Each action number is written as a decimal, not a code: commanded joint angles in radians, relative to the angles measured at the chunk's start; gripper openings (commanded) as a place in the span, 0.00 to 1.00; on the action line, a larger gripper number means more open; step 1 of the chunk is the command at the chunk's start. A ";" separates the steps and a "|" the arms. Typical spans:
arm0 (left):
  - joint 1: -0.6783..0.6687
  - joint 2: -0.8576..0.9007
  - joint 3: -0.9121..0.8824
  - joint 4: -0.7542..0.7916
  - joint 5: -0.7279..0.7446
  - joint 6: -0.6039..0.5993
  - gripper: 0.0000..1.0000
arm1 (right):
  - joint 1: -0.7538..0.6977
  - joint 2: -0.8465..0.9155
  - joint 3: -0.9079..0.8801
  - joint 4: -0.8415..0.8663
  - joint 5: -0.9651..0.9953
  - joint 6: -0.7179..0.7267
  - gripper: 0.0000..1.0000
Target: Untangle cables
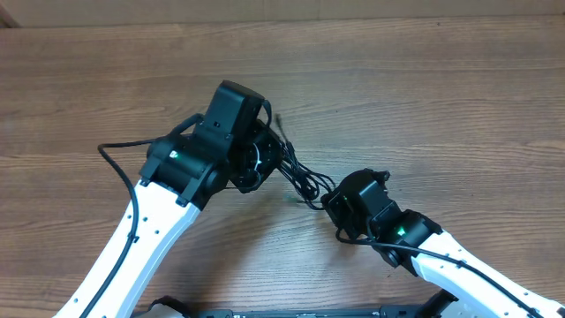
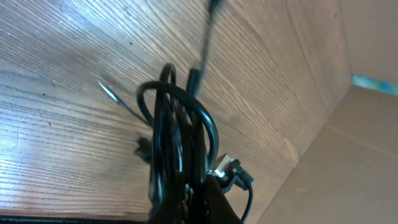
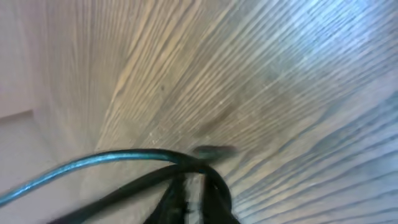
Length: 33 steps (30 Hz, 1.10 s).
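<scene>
From overhead, the cables [image 1: 300, 179] hang as one dark tangle above the wooden tabletop [image 1: 424, 97], strung between the two arms near the middle of the picture. The left arm [image 1: 132, 230] reaches in from the lower left and the right arm [image 1: 477, 274] from the lower right. Their black heads hide both sets of fingers in this view, so it gives no grip. One loose strand sticks out of the tangle toward the far edge.

The left wrist view is closer. The cables [image 2: 186, 118] rise as a bunch of loops from the dark left fingers [image 2: 211, 205] at the bottom edge. These are clamped tight on the bundle and hold it up off the wood. A small silvery plug [image 2: 225, 167] hangs just beside them. One blurred strand points up and away.

The right wrist view is soft and blurred. It shows a cable [image 3: 186, 163] arching over the wood grain and dropping into a dark mass at the bottom edge. The right fingers [image 1: 334, 205] meet the end of the tangle, but I cannot tell whether they are closed on it.
</scene>
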 commanded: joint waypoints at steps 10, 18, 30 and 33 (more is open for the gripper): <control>0.147 -0.111 0.018 0.119 -0.065 -0.063 0.04 | -0.120 0.001 0.001 -0.213 0.012 -0.205 0.34; 0.229 -0.141 0.018 0.103 0.016 -0.048 0.04 | -0.203 0.001 0.001 0.025 -0.373 -0.409 0.57; 0.223 -0.136 0.018 0.237 0.211 -0.049 0.04 | -0.082 0.058 0.001 0.521 -0.317 -0.071 0.77; 0.203 -0.136 0.018 0.241 0.251 -0.068 0.04 | -0.041 0.102 0.001 0.579 -0.233 -0.054 0.77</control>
